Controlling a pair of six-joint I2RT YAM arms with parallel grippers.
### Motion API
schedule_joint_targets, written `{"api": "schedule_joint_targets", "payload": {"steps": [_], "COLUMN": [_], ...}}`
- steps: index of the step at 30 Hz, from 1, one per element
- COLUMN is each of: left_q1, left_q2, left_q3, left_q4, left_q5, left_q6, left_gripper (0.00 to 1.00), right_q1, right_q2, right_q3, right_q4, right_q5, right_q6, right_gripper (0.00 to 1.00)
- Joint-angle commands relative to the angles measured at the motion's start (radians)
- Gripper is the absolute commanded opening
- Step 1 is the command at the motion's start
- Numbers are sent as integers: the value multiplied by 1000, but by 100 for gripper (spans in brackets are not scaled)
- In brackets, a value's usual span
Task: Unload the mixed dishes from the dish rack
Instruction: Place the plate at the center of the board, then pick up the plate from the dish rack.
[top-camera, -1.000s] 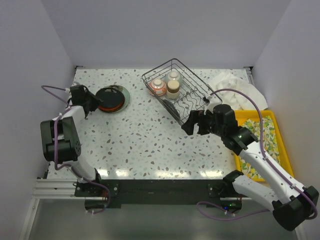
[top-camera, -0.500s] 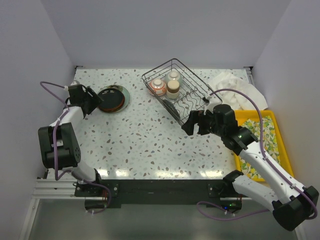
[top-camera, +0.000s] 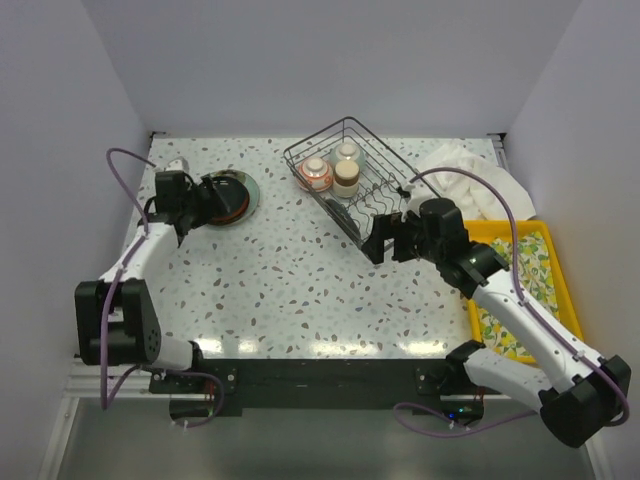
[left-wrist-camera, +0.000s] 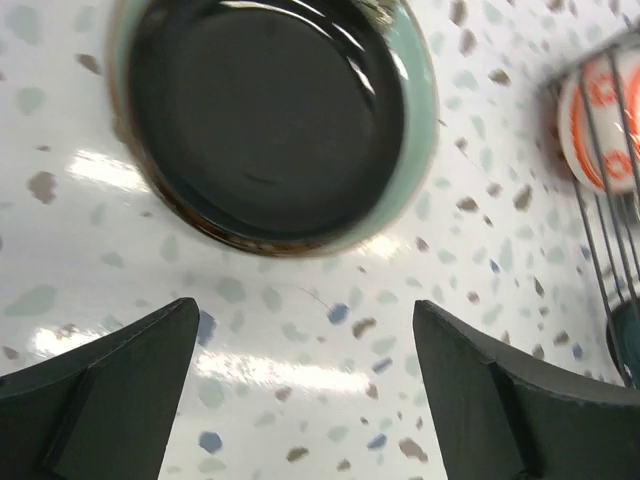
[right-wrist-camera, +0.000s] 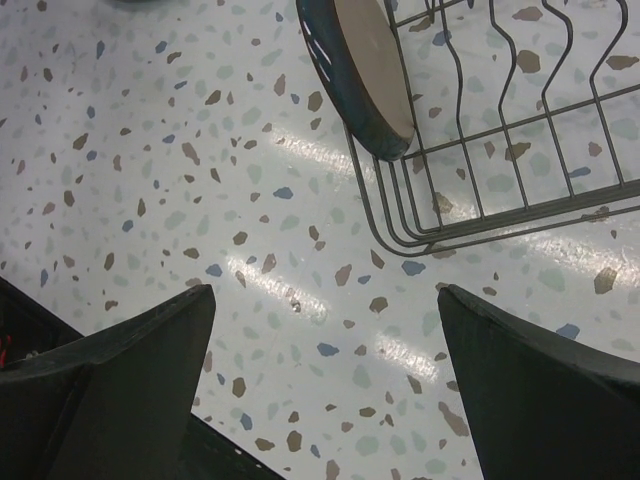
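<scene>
On the speckled table (top-camera: 290, 270), the rack (top-camera: 388, 156) holds two cups (top-camera: 346, 178), one bowl (top-camera: 314, 175) and one plate (right-wrist-camera: 360, 70). One plate stack (top-camera: 225, 197) lies left. Left gripper (left-wrist-camera: 305, 312) and right gripper (right-wrist-camera: 327, 295) both stand wide, empty.

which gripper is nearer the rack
Right. The right gripper hovers at the near corner of the rack; the left gripper is far off, beside the plates.
</scene>
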Motion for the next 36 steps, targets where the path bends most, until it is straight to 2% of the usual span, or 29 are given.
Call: {"api": "schedule_joint_targets", "payload": {"steps": [1,9,17,21,25,30,35,36], "left_q1": [-122,-292,-309,-309,-309,-311,-309,-309], "left_q2": [-146,-428,-731,-834,-919,-982,-993,-993], "left_q3": [-52,-207,-344,-410,-483,-506,-513,-514], "left_q4": [-32,-99,-127,-110,-87,-70,-58,-55], "left_q5": [-43,-60,-34,-11,3,13,10,10], "left_q6": [76,21,-8,-38,-50,-42,-36,-35], "left_gripper": [94,94,94,94,93,93,93,93], "right_q1": [-3,13,68,100,111,132,149,154], "right_q2": [56,236,440,516,586,659,716,721], "right_q3": [71,183,323,380,419,490,536,541], "right_q4": [32,61,50,44,46,23,14,10], "right_q5": [39,85,196,252,294,341,413,420], "right_q6": [-51,-125,-188,-223,-248,-287,-317,-326], "right_gripper": [98,98,92,88,80,72,59,54]}}
